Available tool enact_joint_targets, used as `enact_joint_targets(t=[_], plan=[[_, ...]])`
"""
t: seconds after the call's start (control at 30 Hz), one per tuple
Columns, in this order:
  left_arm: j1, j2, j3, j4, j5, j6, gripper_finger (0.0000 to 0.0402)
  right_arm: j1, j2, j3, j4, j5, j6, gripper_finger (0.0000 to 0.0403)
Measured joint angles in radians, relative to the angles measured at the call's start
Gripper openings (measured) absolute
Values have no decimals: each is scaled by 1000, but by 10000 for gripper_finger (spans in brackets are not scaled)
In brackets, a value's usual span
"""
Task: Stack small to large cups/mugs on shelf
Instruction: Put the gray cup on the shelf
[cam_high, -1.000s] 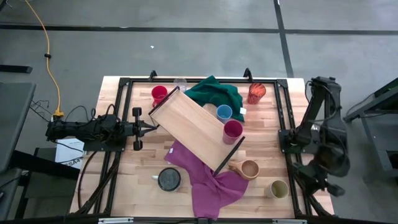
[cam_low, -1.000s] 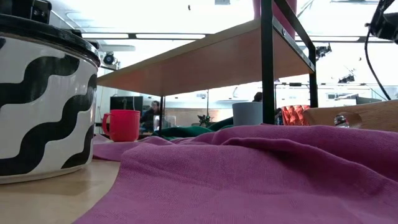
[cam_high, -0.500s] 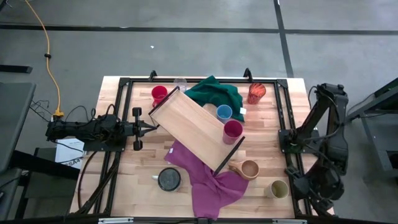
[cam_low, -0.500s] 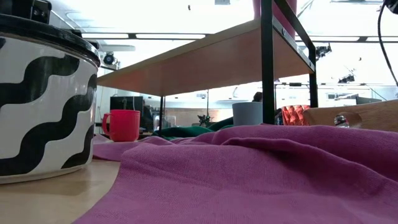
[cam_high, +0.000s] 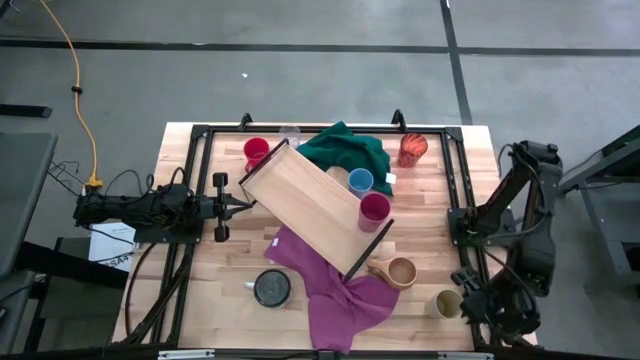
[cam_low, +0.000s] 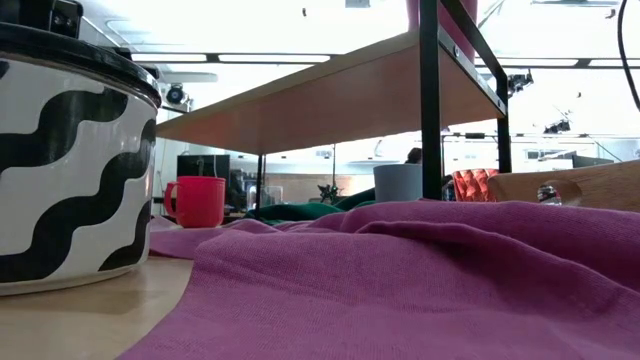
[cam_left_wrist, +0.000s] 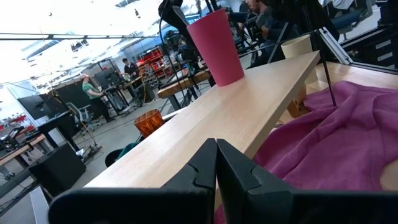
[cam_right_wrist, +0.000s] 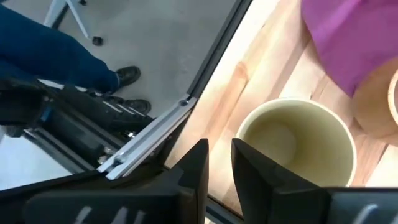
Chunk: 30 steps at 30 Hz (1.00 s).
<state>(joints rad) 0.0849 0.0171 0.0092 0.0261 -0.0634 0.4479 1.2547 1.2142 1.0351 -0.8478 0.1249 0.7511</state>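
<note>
The shelf (cam_high: 313, 205) stands slantwise mid-table on its black frame ends, with a magenta cup (cam_high: 374, 208) upright on its right end. On the table stand a red mug (cam_high: 256, 152), a clear glass (cam_high: 290, 133), a blue cup (cam_high: 360, 181), an orange patterned cup (cam_high: 412, 149), a tan mug (cam_high: 400, 271), an olive-beige cup (cam_high: 447, 303) and a black-and-white lidded pot (cam_high: 271, 288). My left gripper (cam_high: 247, 205) is shut, level, just off the shelf's left end (cam_left_wrist: 155, 165). My right gripper (cam_right_wrist: 219, 155) is slightly open beside the olive-beige cup (cam_right_wrist: 295, 146), on its right, touching nothing.
A purple cloth (cam_high: 330, 285) lies under the shelf's near end and spreads toward the near edge. A green cloth (cam_high: 345, 148) is bunched at the far side. The black frame rail (cam_high: 465, 215) runs along the right edge. A person's leg and shoe (cam_right_wrist: 56, 56) show beyond the table's corner.
My right arm has swung toward the table's near edge and lowered its gripper toward the olive-beige cup. The cups, the shelf and the cloths have stayed in place.
</note>
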Motion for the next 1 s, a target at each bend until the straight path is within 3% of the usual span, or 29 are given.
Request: enact_joint_targets(t=[1.0], plan=[[0, 0, 0, 0, 0, 0, 1, -70, 136, 0, -11, -73, -88, 60]])
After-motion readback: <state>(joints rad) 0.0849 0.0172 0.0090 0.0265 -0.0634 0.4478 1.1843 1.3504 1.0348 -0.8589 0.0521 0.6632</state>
